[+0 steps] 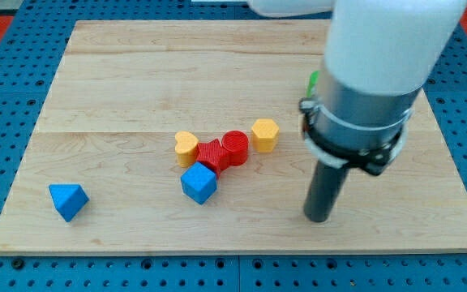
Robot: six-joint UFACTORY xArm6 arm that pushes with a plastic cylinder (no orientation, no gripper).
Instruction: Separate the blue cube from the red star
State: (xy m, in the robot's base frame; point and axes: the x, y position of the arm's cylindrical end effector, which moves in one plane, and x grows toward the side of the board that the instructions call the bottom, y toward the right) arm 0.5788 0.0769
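Note:
The blue cube lies near the board's middle, touching the lower left of the red star. A red cylinder sits against the star's right side. A yellow heart touches the star's left side. My tip rests on the board well to the right of the blue cube, apart from all blocks.
A yellow block stands just right of the red cylinder. A blue triangular block lies near the board's lower left corner. A green block peeks out behind the arm's body at the right. The wooden board sits on a blue pegboard.

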